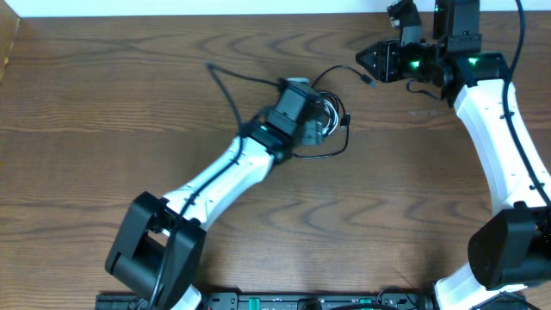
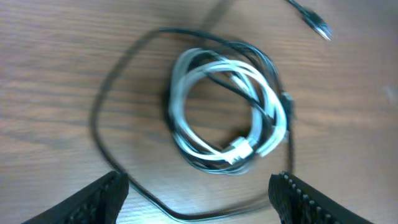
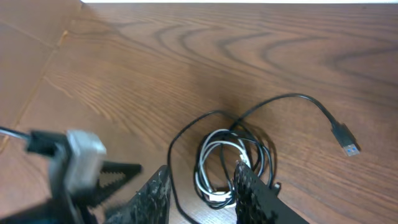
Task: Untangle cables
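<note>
Overhead, you've got one brown wood-grain table [image 1: 103,103] and two white-and-black robot arms. Your left arm [image 1: 215,172] reaches to mid-table, and the left gripper [image 2: 198,186] hangs right over the bundle, jaws wide apart, gripping nothing. Your right gripper [image 3: 202,186] sits off toward the table's far edge, jaws partly apart and empty. Two cords: one thin white cable [image 2: 224,118] in a tight coil, one thin black cable [image 2: 102,106] looped through and around it. One black plug end [image 3: 348,142] lies loose beside them.

left arm [image 1: 243,159] hides much of the cables [image 1: 328,157]
</note>
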